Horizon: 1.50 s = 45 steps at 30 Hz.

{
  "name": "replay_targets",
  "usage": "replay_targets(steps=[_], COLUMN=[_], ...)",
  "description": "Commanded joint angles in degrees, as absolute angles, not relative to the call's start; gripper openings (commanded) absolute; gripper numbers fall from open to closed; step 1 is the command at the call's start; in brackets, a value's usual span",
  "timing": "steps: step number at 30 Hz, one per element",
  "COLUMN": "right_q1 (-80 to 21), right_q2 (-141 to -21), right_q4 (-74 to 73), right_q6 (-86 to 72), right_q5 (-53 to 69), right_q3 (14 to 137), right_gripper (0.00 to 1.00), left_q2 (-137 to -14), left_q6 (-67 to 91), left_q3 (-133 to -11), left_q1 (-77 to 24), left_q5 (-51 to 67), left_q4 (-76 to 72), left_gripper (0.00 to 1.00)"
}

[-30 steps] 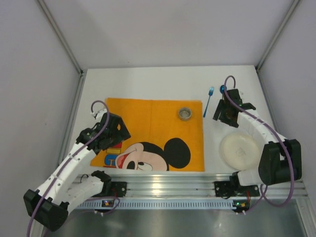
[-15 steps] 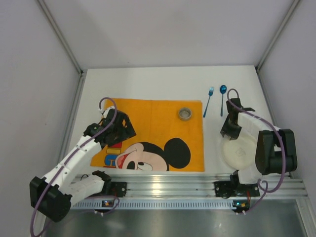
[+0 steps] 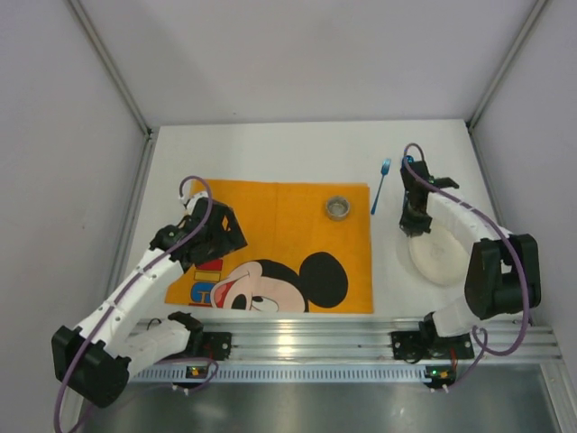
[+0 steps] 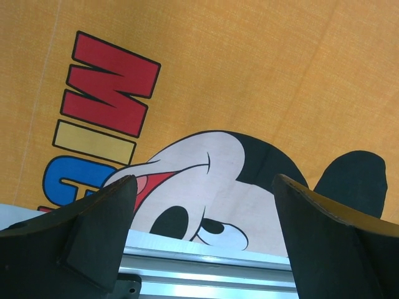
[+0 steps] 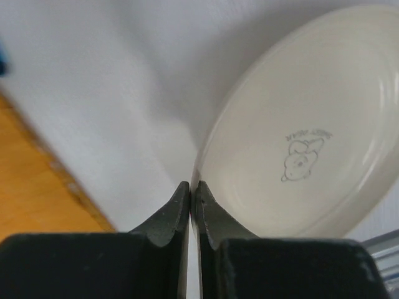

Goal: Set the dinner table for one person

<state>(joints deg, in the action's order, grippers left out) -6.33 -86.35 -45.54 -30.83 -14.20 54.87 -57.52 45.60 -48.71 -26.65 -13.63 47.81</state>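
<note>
On the right of the white dinner table [image 3: 270, 149] lies a cream plate [image 3: 439, 255], a small cartoon print inside it [image 5: 303, 156]. My right gripper [image 3: 413, 222] is shut on its left rim, the thin edge pinched between the fingertips [image 5: 194, 187], and the plate tilts up on that side. My left gripper [image 3: 216, 236] hangs open over the left part of the orange Mickey Mouse placemat [image 3: 279, 216], nothing between its fingers [image 4: 204, 187]. A blue fork [image 3: 382, 185] lies right of the placemat.
A small metal cup [image 3: 338, 208] stands on the placemat's far right corner. The aluminium rail [image 3: 306, 338] with both arm bases runs along the near edge. Grey walls close in the table on the left, right and far sides.
My right gripper closed on the plate's left rim, and the plate's edge has risen. The left arm shifted slightly right over the placemat.
</note>
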Motion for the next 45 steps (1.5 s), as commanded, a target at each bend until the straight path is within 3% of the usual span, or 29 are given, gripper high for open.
replay_targets(steps=[1,4,7,12,16,23,24,26,27,28,29,37,41,45], right_q1=[-17.1,-30.3,-43.2,-57.4,-60.4,-60.8,-60.7,-60.7,-60.6,-60.6,-60.6,-54.4,-41.9,-30.5], right_q2=[-84.7,-89.5,-97.2,-113.8,-124.1,-132.9,-133.6,-133.9,-133.4,-133.0,-131.4,-116.6,-109.1,-111.1], right_q4=[-48.0,-52.6,-55.3,-52.3,-52.6,-48.0,-47.8,-47.5,-47.0,-46.8,-46.3,-45.7,-45.7,-46.8], right_q6=[-32.2,-34.7,-36.4,-33.5,-32.4,-32.5,-32.7,-32.7,-32.6,-32.3,-31.9,-28.4,-27.7,-25.2], right_q5=[-18.5,-21.4,-20.7,-10.0,-5.0,3.6,3.5,4.2,4.7,5.0,5.2,0.5,0.3,1.1], right_q3=[70.7,87.9,97.3,114.7,126.8,129.9,130.0,129.6,129.5,128.8,128.3,122.4,115.7,114.6], right_gripper=[0.00,0.00,0.00,0.00,0.00,0.00,0.02,0.23,0.51,0.63,0.89,0.98,0.98,0.96], left_q2=[-57.4,-58.3,-58.7,-57.1,-54.1,-48.9,-48.6,-48.3,-48.3,-48.3,-48.0,-49.0,-49.7,-50.6], left_q6=[43.3,41.7,40.3,40.2,42.2,44.3,44.4,44.6,44.6,44.7,44.8,44.7,44.3,42.5], left_q3=[-53.9,-58.4,-62.5,-66.0,-66.0,-64.6,-64.6,-64.8,-64.8,-64.8,-64.8,-65.9,-66.1,-64.6], left_q1=[-26.5,-26.1,-25.5,-24.8,-24.6,-24.6,-24.6,-24.6,-24.6,-24.6,-24.6,-24.6,-24.6,-24.6], left_q5=[-17.2,-20.5,-23.5,-27.5,-29.6,-30.2,-30.3,-30.7,-30.8,-30.9,-31.2,-32.4,-31.9,-28.2], left_q4=[48.0,50.8,53.9,58.1,61.0,64.7,65.3,65.8,66.1,66.3,66.3,65.8,64.4,59.4], left_gripper=[0.97,0.98,0.98,0.98,0.98,0.98,0.98,0.98,0.98,0.98,0.98,0.98,0.99,0.99])
